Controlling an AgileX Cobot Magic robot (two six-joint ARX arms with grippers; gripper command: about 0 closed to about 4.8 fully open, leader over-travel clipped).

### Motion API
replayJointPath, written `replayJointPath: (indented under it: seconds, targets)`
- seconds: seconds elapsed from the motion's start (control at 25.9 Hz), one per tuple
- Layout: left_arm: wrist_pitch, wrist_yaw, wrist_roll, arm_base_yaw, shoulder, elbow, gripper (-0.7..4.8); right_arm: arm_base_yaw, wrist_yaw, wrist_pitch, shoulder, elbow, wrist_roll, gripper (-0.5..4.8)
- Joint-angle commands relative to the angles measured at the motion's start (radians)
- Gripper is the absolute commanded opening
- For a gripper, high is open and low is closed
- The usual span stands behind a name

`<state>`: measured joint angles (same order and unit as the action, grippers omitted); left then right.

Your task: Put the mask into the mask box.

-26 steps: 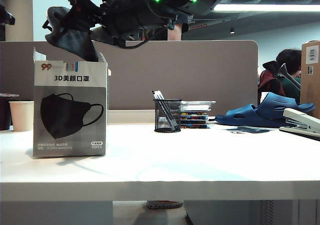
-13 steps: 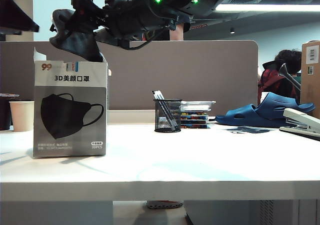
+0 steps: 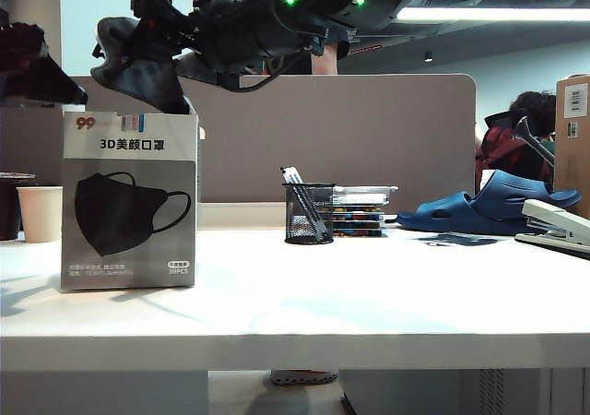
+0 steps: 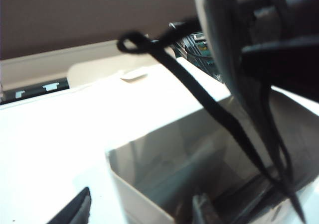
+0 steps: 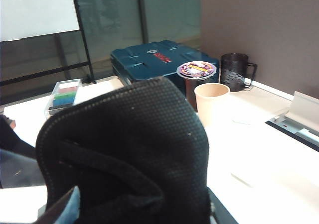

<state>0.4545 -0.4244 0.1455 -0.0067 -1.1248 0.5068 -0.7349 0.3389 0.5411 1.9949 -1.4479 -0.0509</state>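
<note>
In the exterior view, the mask box [image 3: 129, 200] stands upright near the table's [image 3: 369, 304] left edge, its top flaps open. The right gripper [image 3: 138, 51], reaching across from the right, hangs just above that opening, its claw clamped on the mask [image 3: 147, 78], whose lower end dips to the rim of the carton. The left gripper [image 3: 37, 69] shows as a dark shape at the left, beside and slightly above the box's top corner. A paper cup [image 3: 40, 212] stands behind the box towards the table's back left corner, a mesh pen holder [image 3: 309, 214] near the middle of the back edge.

In the left wrist view, the box's open mouth [image 4: 199, 159] lies below, with a thin black ear loop [image 4: 199, 89] trailing down into it. The left gripper's [image 4: 142, 209] two fingertips stand apart, nothing between them.

In the right wrist view, the mask's [image 5: 129, 154] knitted black fabric bunches up and fills the foreground, the claw's fingertips showing at the bottom on either side.

The mask looks light, soft and floppy; it will likely fold and snag on the flaps, so the fabric body is the better hold, not the loops.
</note>
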Motion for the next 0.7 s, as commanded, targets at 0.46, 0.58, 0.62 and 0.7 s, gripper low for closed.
replayJointPath:
  seconds: [0.46,0.58,0.62,0.7]
  targets:
    - [0.071,0.001,0.000,-0.006,-0.041,0.025,0.51,-0.017,-0.083,0.006,0.026,-0.003,0.039,3.14]
    - [0.070,0.001,0.000,-0.006,-0.042,0.026,0.51,-0.016,-0.136,0.003,0.050,-0.003,0.056,3.14]
    - [0.068,0.002,0.000,-0.006,-0.042,0.026,0.51,-0.016,-0.145,-0.007,0.058,-0.003,0.056,3.14]
    - [0.067,0.002,0.000,-0.006,-0.042,0.026,0.46,-0.016,-0.145,-0.030,0.058,-0.003,0.056,3.14]
